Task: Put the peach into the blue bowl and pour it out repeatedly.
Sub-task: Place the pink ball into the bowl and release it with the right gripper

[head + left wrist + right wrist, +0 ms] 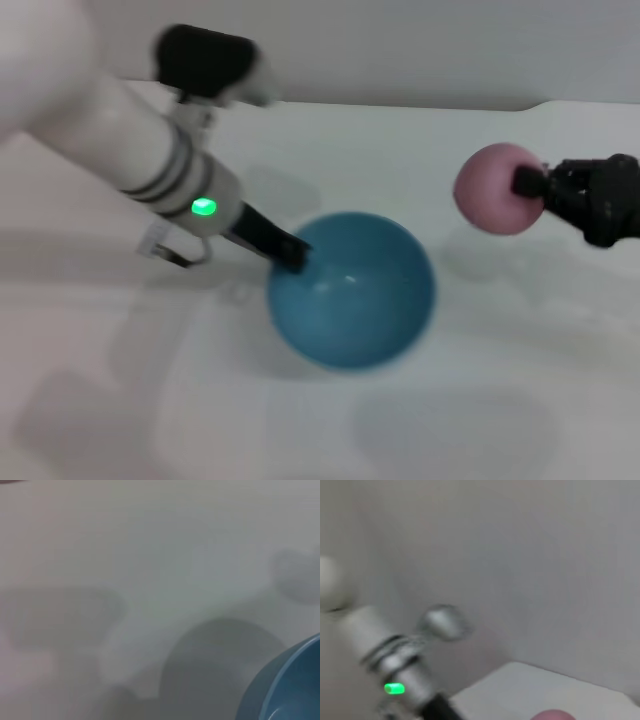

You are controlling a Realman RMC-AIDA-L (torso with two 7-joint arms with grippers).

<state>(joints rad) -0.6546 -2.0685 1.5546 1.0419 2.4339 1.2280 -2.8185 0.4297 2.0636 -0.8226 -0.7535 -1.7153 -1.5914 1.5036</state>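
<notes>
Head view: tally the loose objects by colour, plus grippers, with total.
Pink: 1, the small round pink peach, held off the table by the right gripper.
Blue: 1, the deep glossy light-blue plastic bowl, gripped at its rim by the left gripper.
Grippers: 2, black, one on each object.
Total: 4

We see even, fairly bright light with soft shadows on the white table (pixel 300 440), one lying under the bowl (pixel 350 290). A small glint sits inside the bowl. The left arm (pixel 130 150) and the peach (pixel 497 188) are smeared by motion blur. Both wrist views are out of focus; a green lamp (pixel 394 688) glows.
</notes>
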